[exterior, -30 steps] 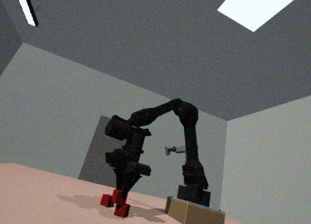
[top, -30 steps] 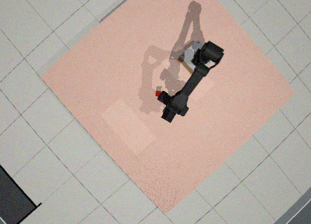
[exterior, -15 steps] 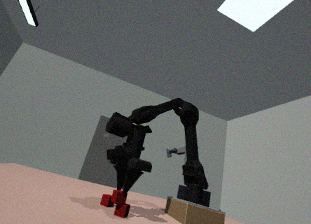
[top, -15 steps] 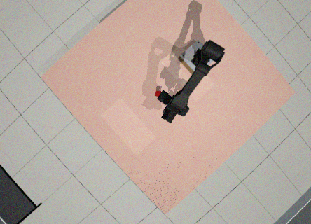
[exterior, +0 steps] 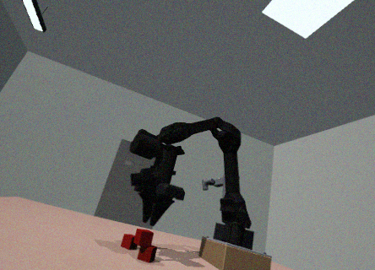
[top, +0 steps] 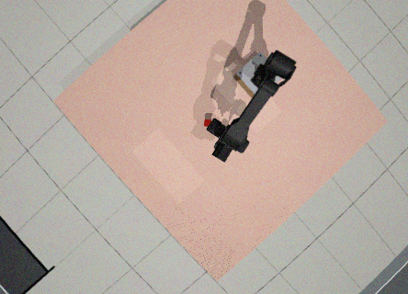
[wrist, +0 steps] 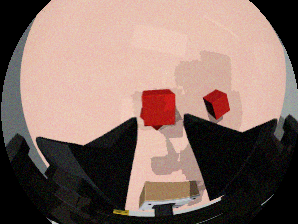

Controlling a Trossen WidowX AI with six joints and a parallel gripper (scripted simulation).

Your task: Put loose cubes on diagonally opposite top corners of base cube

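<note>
My gripper (exterior: 149, 224) (wrist: 160, 120) is open and empty. Its fingertips hang a little above a red cube (exterior: 144, 236) (wrist: 159, 109). That cube rests on the red base cube (exterior: 147, 255), off to one side, and looks roughly level. In the wrist view the base cube is mostly hidden, with only slivers at the upper cube's left and lower edges. The other loose red cube (top: 208, 122) (exterior: 127, 241) (wrist: 217, 104) lies on the table beside the base cube, apart from it, turned at an angle. The arm hides the stacked pair in the top view.
The pink table top (top: 285, 171) (exterior: 42, 229) spreads around the cubes. A tan box (exterior: 245, 260) (wrist: 167, 192) with a grey top stands at the arm's base. The arm's shadow falls around the cubes.
</note>
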